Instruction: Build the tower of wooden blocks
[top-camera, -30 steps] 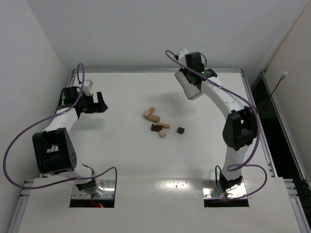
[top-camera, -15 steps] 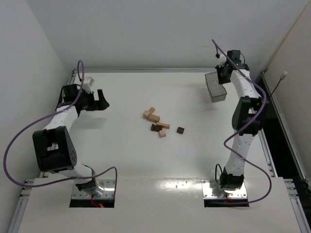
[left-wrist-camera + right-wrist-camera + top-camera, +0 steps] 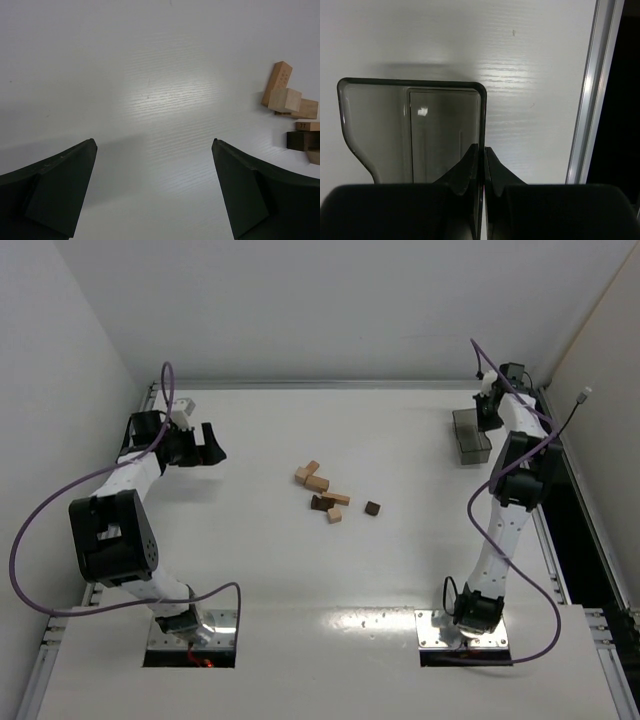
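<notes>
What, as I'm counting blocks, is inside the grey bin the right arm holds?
Nothing shows inside the grey bin, only its bare translucent floor. Its near end is hidden behind the right end effector, shut on the bin's wall.

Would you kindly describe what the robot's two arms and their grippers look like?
Both the left arm and right arm have white links with black joint housings, each trailed by a looping purple cable. The left gripper and right gripper have matte black, wedge-shaped fingers. No markings are legible.

text: "77" | on: tan wood block (image 3: 307, 126) | where: right edge, left wrist view (small, faint print)
</notes>
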Available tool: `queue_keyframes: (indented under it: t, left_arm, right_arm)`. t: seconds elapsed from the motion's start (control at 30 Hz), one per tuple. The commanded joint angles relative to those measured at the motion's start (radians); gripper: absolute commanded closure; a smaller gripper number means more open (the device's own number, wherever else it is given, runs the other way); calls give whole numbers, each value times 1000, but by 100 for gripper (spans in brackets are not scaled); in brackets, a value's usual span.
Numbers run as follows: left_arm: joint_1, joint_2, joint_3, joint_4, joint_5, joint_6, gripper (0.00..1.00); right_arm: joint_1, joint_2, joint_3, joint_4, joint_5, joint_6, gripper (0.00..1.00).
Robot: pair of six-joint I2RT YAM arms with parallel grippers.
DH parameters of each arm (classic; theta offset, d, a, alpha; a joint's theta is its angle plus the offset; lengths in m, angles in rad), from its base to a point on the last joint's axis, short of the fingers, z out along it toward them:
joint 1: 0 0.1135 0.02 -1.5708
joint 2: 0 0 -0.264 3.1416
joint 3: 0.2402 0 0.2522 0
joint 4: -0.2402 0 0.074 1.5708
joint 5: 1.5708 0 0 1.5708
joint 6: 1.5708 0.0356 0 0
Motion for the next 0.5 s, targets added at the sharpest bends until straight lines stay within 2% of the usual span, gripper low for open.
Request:
queue_keyframes:
  t: [0.0,0.1,0.2,0.23,0.33,0.37,0.47]
  left_arm:
    - [-8,2,49,8,24,6,0]
    - [-8,12,58,8,24,6,0]
    - [-8,23,58,-1,24,6,0]
    - [-8,23,58,-1,24,6,0]
    - [-8,23,58,-1,24,6,0]
    - [-8,23,58,-1,24,6,0]
    - [-8,23,58,-1,34,6,0]
  right_arm:
    - [2,17,73,40,-36,-5,99]
    - [2,40,85,49,-1,-5,97]
    - [2,40,85,58,28,-5,88]
    - [2,40,85,58,43,-5,80]
    - [2,40,85,69,62,-14,67]
    - [2,24,85,69,72,-14,58]
    - [2,-41,11,92,25,-14,44]
